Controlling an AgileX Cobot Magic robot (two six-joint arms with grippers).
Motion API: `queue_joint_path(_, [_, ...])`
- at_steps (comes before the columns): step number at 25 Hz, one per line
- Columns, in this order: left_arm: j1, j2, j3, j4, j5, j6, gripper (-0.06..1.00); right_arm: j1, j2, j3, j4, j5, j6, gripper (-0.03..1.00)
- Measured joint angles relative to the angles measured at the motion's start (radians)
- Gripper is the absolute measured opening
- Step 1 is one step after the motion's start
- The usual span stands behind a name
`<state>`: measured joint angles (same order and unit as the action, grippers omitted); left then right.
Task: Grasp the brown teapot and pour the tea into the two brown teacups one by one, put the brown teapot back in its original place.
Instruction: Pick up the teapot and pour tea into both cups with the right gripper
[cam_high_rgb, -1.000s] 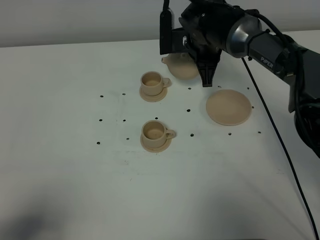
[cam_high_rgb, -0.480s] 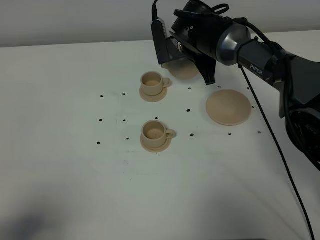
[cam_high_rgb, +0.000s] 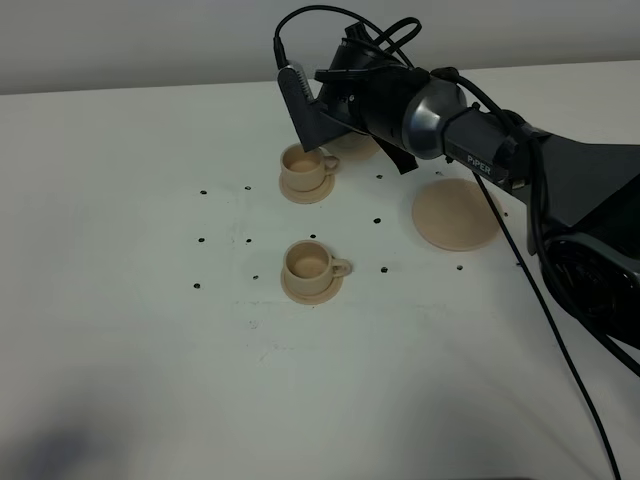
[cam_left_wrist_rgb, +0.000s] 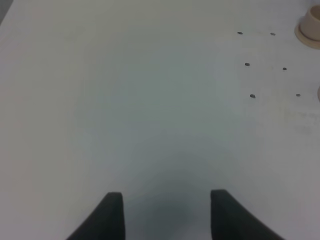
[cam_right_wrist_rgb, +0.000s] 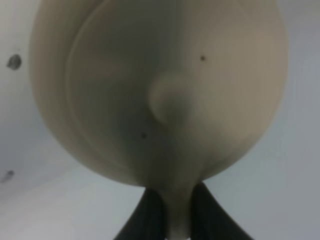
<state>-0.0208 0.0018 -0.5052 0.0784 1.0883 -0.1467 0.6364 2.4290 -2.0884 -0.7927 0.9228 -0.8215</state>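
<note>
Squat, round, pale tan teapot (cam_right_wrist_rgb: 110, 85), smooth and knob-topped

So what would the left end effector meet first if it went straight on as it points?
Likely only the bare table. The left end effector points well to the side of a teacup, though depth is unclear.

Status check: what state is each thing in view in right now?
teapot: off its plate, lid on, held by the handle beside the far cup
right gripper: shut on the teapot handle
left gripper: open, holding nothing
far cup: upright, not held
near cup: upright, not held
plate: flat, nothing on it
</note>
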Motion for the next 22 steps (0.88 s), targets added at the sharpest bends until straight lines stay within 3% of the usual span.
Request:
queue_joint_path(17, [0.000, 0.000, 0.000, 0.000, 0.000, 0.002, 0.43, 0.022, 0.005, 0.000, -0.128, -0.024, 0.025, 0.10])
queue_joint_path(22, [0.000, 0.000, 0.000, 0.000, 0.000, 0.002, 0.43, 0.022, 0.005, 0.000, -0.153, -0.033, -0.014, 0.10])
